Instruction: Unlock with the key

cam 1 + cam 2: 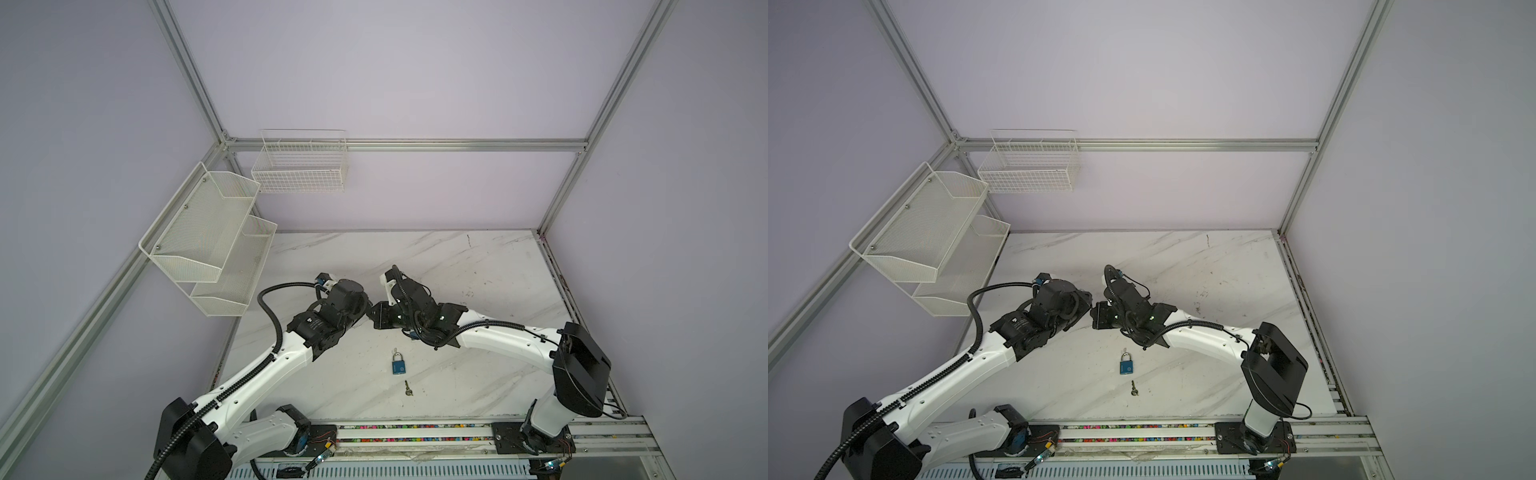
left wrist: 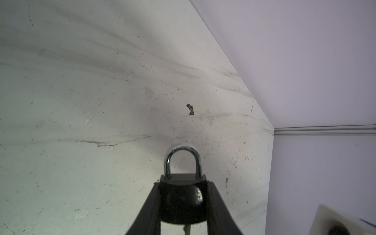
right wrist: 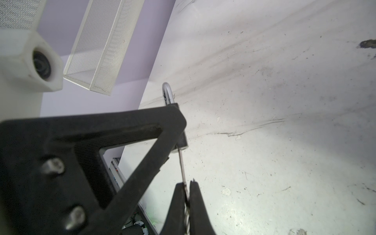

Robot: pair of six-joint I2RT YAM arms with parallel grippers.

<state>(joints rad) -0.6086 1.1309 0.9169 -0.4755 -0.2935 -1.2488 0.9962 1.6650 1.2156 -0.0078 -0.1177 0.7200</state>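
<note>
- left gripper (image 2: 183, 184) is clamped on the black padlock (image 2: 181, 203) with a shiny silver U-shackle, one finger flat on each side of the body
- the shackle is seated in the body at both legs and sticks out past the fingertips, so the black padlock's long axis runs straight out from the grip
- right gripper (image 3: 186, 186) is pinched tight on the thin metal key (image 3: 182, 166), holding its near end
- the key's long axis lines up with the lock's; its tip goes into the bottom face, the end opposite the shackle, so the shackle points away from the right gripper
- in both top views the two grippers meet above the middle of the white marble-look table (image 1: 478, 270), and the arms hide the held lock there, so I can't tell its heading from above
- about 5 o'clock from that spot, a blue padlock (image 1: 398, 365) (image 1: 1127, 367) lies flat, shackle toward 12 o'clock
- just at its 6 o'clock, apart from it, lies a small loose key (image 1: 408, 388) (image 1: 1134, 388), long axis roughly 12-to-6
</note>
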